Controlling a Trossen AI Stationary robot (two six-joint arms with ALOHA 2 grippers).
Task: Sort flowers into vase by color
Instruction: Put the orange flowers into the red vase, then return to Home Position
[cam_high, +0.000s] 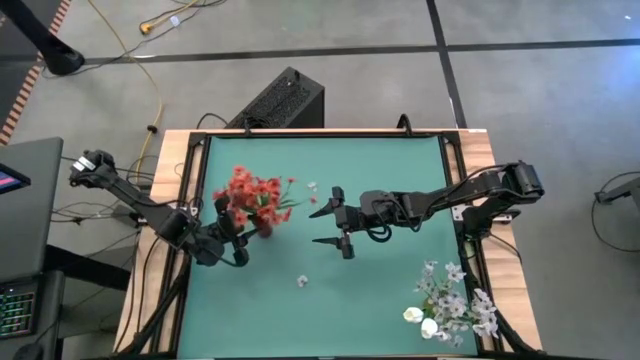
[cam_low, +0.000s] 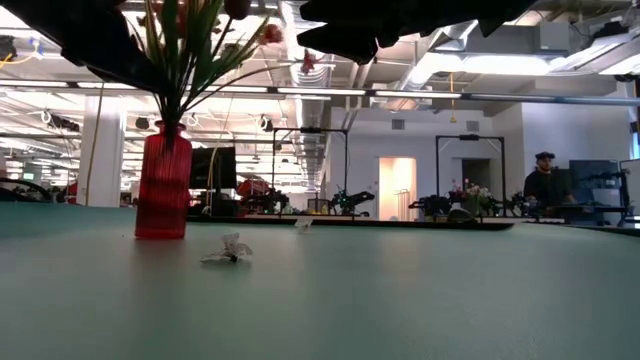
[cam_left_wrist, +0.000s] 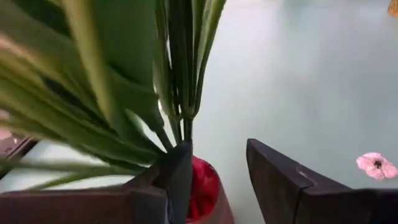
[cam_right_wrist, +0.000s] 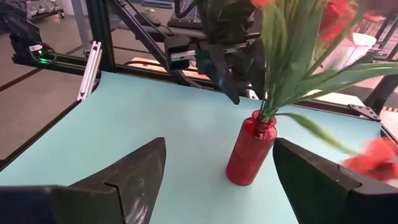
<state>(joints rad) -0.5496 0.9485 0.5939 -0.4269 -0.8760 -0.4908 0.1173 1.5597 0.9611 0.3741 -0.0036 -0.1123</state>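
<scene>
The red ribbed vase (cam_low: 163, 185) stands upright on the green table left of centre. It holds orange-red flowers (cam_high: 255, 195) on green stems (cam_left_wrist: 183, 112). My left gripper (cam_high: 238, 235) hovers open just above the vase mouth (cam_left_wrist: 204, 186), on the stems' near-left side, with the stem bases close against one finger (cam_left_wrist: 180, 177). My right gripper (cam_high: 322, 226) hangs open over the table's middle, facing the vase (cam_right_wrist: 250, 149) and clear of it. White flowers (cam_high: 452, 305) are at the near right corner; what they rest on is hidden. My left gripper stands open at the foot of the stems, level with the vase mouth. One finger overlaps the stem bases in the left wrist view, and I cannot tell whether it touches them.
A loose pale blossom (cam_high: 302, 281) lies on the table nearer than the vase, and another (cam_high: 312, 186) lies farther back. A black box (cam_high: 280, 100) sits on the floor beyond the far edge. A person (cam_low: 545, 180) stands far off in the room.
</scene>
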